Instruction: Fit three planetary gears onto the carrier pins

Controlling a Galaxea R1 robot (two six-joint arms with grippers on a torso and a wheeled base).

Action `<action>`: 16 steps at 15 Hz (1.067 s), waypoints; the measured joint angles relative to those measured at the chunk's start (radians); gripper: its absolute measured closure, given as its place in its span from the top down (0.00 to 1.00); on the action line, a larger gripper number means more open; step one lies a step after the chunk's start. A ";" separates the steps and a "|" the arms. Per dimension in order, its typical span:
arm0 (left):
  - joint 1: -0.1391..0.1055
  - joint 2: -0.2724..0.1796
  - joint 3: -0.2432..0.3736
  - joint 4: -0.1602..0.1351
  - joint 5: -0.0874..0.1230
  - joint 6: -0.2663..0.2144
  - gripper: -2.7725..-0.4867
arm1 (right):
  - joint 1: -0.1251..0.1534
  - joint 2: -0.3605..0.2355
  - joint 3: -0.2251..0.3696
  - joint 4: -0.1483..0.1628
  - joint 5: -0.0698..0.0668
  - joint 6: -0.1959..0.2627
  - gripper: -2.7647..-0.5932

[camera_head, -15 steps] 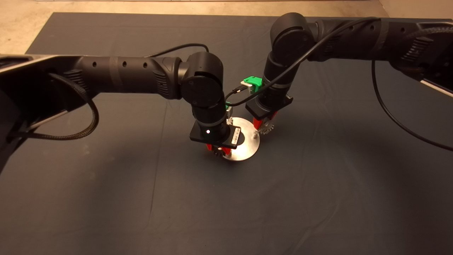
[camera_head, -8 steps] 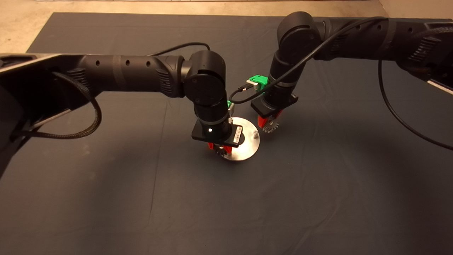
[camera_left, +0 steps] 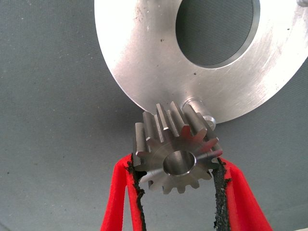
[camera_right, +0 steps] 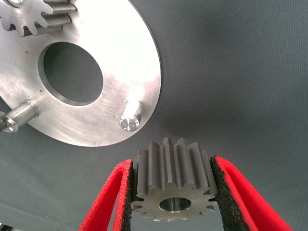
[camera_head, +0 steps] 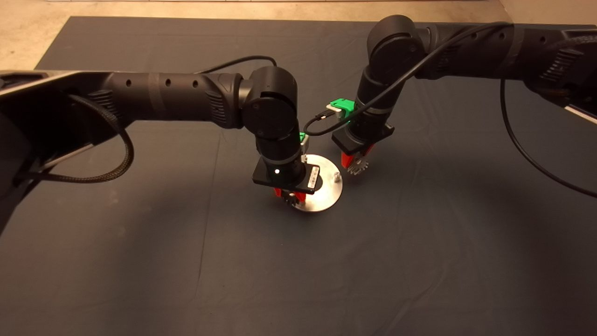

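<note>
Dim room light falls from above onto the dark grey fabric mat (camera_head: pixel 186 261), where the two black arms cast broad, soft shadows. The flat shiny silver metal disc (camera_head: pixel 326 198) throws a bright white glare near its front rim. Both wrist views are brighter and sharp, with the disc (camera_right: pixel 120 57) washed pale.

Spreading across nearly the whole head view as a dark grey mat (camera_head: pixel 140 261), creasing faintly; showing beyond its far edge as pale beige floor (camera_head: pixel 28 28); catching soft shadows.
</note>
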 joint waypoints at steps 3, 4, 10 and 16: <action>0.000 0.000 -0.002 0.001 -0.020 0.003 0.03 | 0.000 0.000 0.000 0.000 0.000 0.000 0.19; 0.000 0.000 -0.002 0.002 -0.030 0.002 0.03 | 0.000 0.000 0.000 0.000 0.000 0.000 0.19; 0.001 0.015 0.000 0.002 -0.031 -0.002 0.03 | 0.000 -0.002 0.000 0.000 0.000 0.001 0.19; 0.006 0.028 0.001 0.002 -0.033 -0.006 0.03 | 0.000 -0.007 0.000 0.000 0.001 0.001 0.19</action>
